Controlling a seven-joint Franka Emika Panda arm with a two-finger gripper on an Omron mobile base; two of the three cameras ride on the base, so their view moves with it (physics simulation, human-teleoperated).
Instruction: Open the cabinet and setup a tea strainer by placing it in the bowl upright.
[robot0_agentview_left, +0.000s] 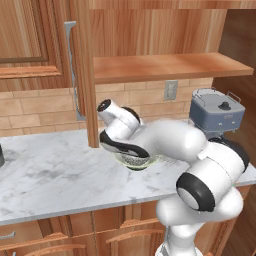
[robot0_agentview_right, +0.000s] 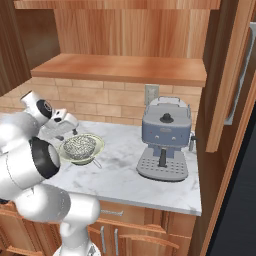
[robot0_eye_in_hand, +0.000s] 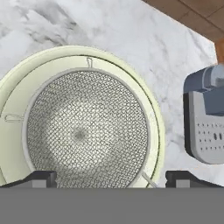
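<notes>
The cabinet (robot0_agentview_left: 45, 45) hangs on the wall above the desk (robot0_agentview_left: 50, 175), its reddish-brown doors swung open; one door stands edge-on with its long silver bar handle (robot0_agentview_left: 71, 70) facing left in the left base view, and the other open door (robot0_agentview_right: 235, 75) shows at the right of the right base view. Inside, a plain wooden shelf (robot0_agentview_right: 120, 67) runs across the opening. Below it is a tan brick backsplash with a wall outlet (robot0_agentview_left: 171, 90).

The desk is white-grey marble. Toward its right end stands a blue-grey espresso machine (robot0_agentview_right: 164, 142) with a black knob on top and a perforated drip tray at its foot.

The robot's white arm bends low over the desk, its hand just above the bowl (robot0_agentview_right: 98, 146). The bowl, pale cream-green and flaring, sits on the marble to the left of the espresso machine, well apart from it. The tea strainer (robot0_eye_in_hand: 85, 131) rests inside the bowl, mesh cup opening upward, its rim ringed by the bowl's inner wall. Its thin wire handle (robot0_agentview_right: 95, 161) sticks out over the bowl's near edge.

The gripper (robot0_eye_in_hand: 111, 178) hovers over the strainer with the jaws spread wide, one tip on each side at the bottom of the hand view, holding nothing.
</notes>
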